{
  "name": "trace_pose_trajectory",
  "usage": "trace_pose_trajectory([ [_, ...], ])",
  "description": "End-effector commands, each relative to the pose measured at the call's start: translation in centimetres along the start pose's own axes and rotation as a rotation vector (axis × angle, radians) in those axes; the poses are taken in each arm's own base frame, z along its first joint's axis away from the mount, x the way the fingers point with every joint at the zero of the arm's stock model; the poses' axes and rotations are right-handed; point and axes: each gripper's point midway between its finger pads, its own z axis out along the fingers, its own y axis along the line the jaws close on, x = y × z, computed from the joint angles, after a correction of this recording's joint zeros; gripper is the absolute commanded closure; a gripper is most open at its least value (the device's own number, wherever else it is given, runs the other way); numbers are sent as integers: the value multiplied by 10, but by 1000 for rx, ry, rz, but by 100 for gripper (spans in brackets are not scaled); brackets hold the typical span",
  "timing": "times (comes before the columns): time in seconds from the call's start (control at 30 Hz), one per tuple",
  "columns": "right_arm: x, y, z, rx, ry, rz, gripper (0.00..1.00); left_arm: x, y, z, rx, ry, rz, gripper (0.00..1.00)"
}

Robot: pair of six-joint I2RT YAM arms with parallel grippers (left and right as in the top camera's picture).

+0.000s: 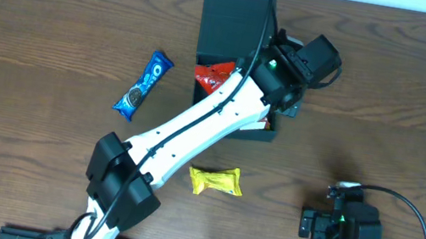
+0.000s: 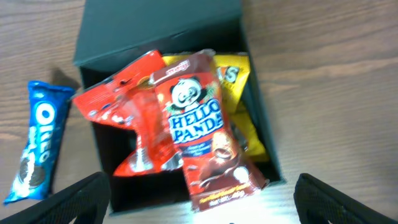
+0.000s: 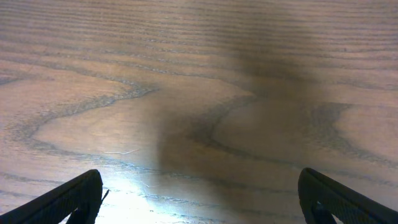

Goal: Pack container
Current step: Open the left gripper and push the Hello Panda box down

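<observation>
The container is a dark teal-green box with its flap lid open toward the back. In the left wrist view the container holds a red packet, a Hello Panda packet lying over its near rim, and yellow packets. My left gripper hangs open just above the box with nothing between its fingers; overhead the left gripper covers the box's right side. My right gripper is open over bare table, and overhead the right gripper sits at the front right.
A blue Oreo packet lies on the wooden table left of the box, also visible as the Oreo packet in the left wrist view. A yellow packet lies in front of the box, beside the left arm.
</observation>
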Motion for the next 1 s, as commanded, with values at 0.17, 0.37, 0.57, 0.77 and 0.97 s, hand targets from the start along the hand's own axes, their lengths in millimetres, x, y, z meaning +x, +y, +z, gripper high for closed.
trace_pose_trajectory([
  [0.17,0,-1,0,2,-3,19,1,36,52,12,-235,110,-40,5],
  [0.37,0,-1,0,2,-3,19,1,38,77,47,-265,138,-122,5],
  [0.57,0,-1,0,3,-3,19,1,32,91,63,-254,139,-185,5],
  [0.77,0,-1,0,2,-3,19,1,38,88,91,-262,183,-188,5],
  [0.97,0,-1,0,2,-3,19,1,46,86,108,-281,216,-176,5],
])
